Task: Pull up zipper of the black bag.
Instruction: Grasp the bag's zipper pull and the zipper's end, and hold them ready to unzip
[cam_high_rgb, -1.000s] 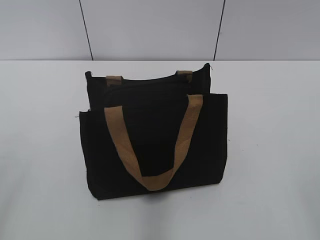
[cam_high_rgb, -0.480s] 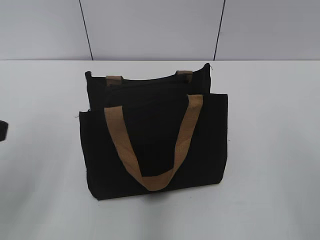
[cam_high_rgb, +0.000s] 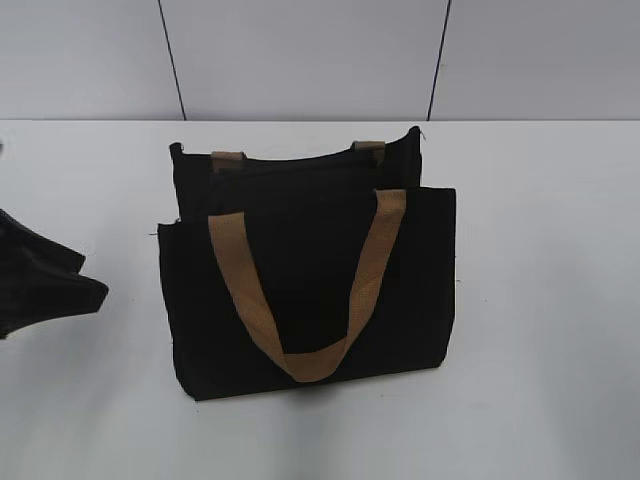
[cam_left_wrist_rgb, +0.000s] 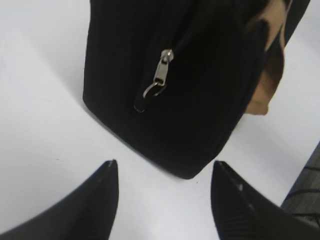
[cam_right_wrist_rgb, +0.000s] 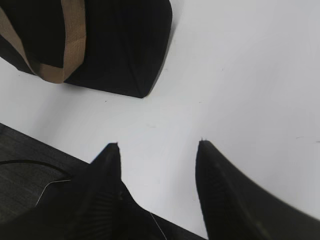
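The black bag (cam_high_rgb: 310, 290) stands on the white table (cam_high_rgb: 540, 300), its tan handle (cam_high_rgb: 305, 290) hanging down the front. In the left wrist view the bag's end (cam_left_wrist_rgb: 200, 100) faces me, with the zipper line and its silver pull tab (cam_left_wrist_rgb: 159, 75) hanging at that end. My left gripper (cam_left_wrist_rgb: 164, 172) is open and empty, a little short of the bag; it shows at the left edge of the exterior view (cam_high_rgb: 75, 278). My right gripper (cam_right_wrist_rgb: 159, 145) is open and empty over bare table, apart from the bag's corner (cam_right_wrist_rgb: 135, 60). It is out of the exterior view.
The table's front edge and dark floor (cam_right_wrist_rgb: 30, 165) show behind the right gripper. A grey panelled wall (cam_high_rgb: 300, 60) stands behind the table. White tabletop lies on both sides of the bag.
My left gripper has come into the exterior view from the left edge and moved right, toward the bag's left end. The bag has not moved.
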